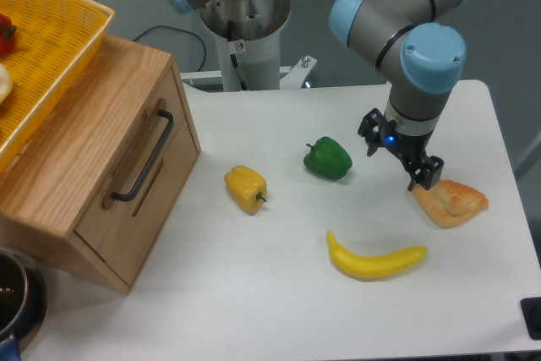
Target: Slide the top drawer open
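At the left side of the table we see the top drawer of the wooden cabinet, closed as far as we can judge, its black bar handle untouched. Our gripper hangs well apart at the right, just beside a pastry; it stands fully open, and it holds nothing we can see. The whole task remains. No readable writing appears.

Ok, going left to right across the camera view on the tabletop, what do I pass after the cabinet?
Top drawer with its black handle → yellow pepper → green pepper → banana → pastry, with the gripper just above its left end.
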You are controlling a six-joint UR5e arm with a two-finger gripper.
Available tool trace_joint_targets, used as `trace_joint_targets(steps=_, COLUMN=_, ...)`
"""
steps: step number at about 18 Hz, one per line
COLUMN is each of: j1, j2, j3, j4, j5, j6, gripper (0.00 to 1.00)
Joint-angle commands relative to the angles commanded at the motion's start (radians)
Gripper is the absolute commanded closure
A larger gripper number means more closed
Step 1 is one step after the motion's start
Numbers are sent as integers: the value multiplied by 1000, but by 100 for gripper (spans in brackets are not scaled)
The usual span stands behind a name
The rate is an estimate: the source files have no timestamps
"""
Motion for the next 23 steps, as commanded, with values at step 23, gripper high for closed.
trace_joint_targets(steps=23, j1=-182, j2=175, j3=-11, j4=-175, j5=-127, j6=-549, gripper=0)
